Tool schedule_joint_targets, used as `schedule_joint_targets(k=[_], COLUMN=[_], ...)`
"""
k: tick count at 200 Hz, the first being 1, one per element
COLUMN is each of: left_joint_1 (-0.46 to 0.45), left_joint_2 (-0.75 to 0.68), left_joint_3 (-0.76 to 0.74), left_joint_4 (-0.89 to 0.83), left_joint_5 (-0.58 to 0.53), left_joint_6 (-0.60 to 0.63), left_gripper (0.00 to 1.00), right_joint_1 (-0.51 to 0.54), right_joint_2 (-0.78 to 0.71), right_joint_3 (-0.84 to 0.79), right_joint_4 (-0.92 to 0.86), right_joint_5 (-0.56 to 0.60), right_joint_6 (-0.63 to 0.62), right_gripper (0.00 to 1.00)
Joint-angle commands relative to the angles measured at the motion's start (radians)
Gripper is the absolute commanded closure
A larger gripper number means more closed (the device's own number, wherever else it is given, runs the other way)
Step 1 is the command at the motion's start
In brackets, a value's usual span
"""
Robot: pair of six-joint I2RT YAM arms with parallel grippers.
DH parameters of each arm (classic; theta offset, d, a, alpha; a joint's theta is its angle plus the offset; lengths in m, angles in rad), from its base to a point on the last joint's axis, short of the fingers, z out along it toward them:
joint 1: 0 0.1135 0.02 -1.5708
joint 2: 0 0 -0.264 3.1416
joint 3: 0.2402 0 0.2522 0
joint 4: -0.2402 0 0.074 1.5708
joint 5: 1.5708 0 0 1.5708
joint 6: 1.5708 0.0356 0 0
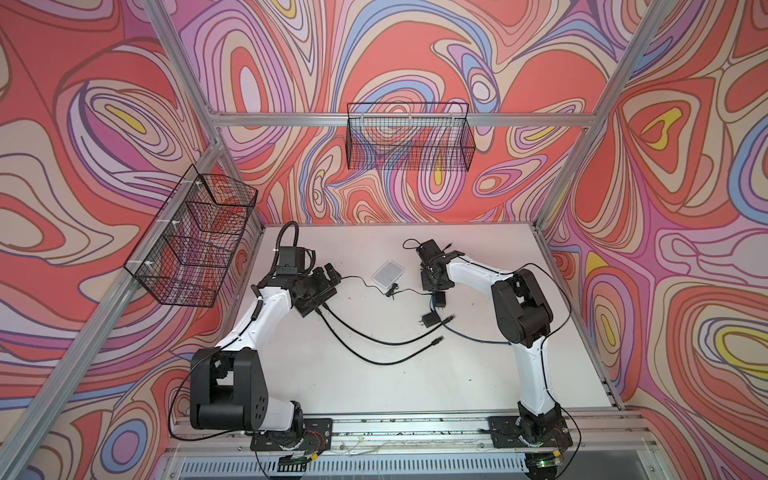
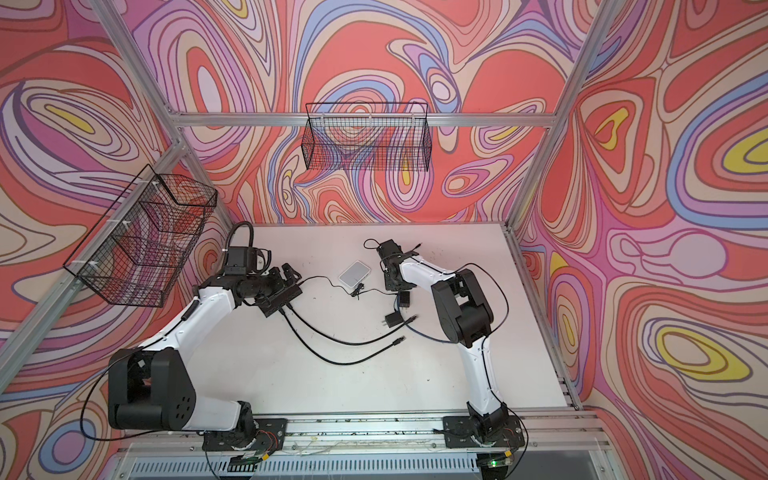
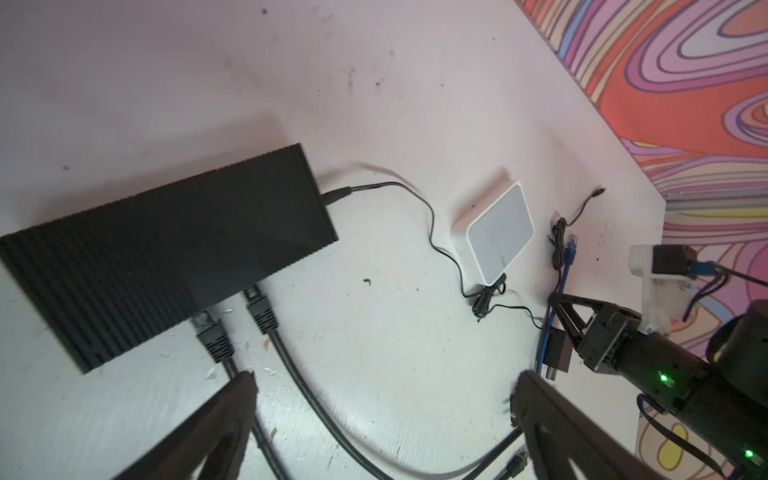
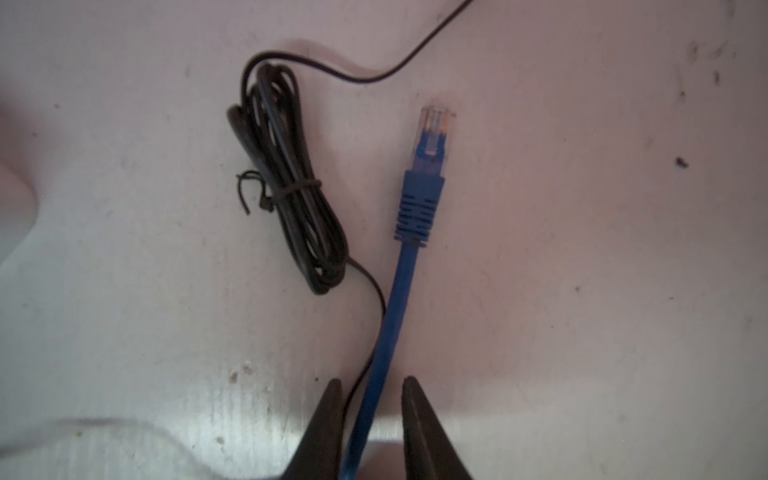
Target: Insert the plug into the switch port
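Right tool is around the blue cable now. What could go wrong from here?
1. The right tool straddles the blue cable well behind its plug, so the plug may droop or twist on approach.
2. A thin black wire also runs between the tool's fingers and could get pinched along with the cable.
3. The switch lies unheld, with the left tool open near it; pushing the plug in may slide it.

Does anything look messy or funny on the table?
Yes. A thin black wire runs between the right tool's fingers beside the blue cable, so it could get pinched too. The blue plug lies loose on the table, in no port.
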Motion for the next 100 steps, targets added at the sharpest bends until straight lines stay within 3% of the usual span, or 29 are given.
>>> schedule_joint_targets(k=[1,20,53,100], left_joint_1=[-0.053,-0.102,-0.181,-0.249], left_joint_2=[0.058,0.125,0.261,0.351], left_joint_3=[0.051,0.117,0.24,0.331], left_joint_4=[-0.019,-0.034,-0.069,-0.077], left_joint_5=[-0.035,-0.052,-0.121,-0.083], left_joint_6=[0.088,0.142,0.222,0.277], left_gripper=[0.0,0.0,0.0,0.03], right_joint_1=[-0.029,-0.047,-0.063,-0.066], right_joint_2=[0.04,0.023,-0.017,-0.038], right_joint_3=[0.008,-0.02,-0.06,-0.087], right_joint_4=[-0.031,-0.014,0.012,0.019], right_joint_5=[0.023,0.017,-0.007,-0.008], right_joint_6=[0.003,0.003,-0.005,-0.009], right_gripper=[0.89,0.96,0.98,0.98])
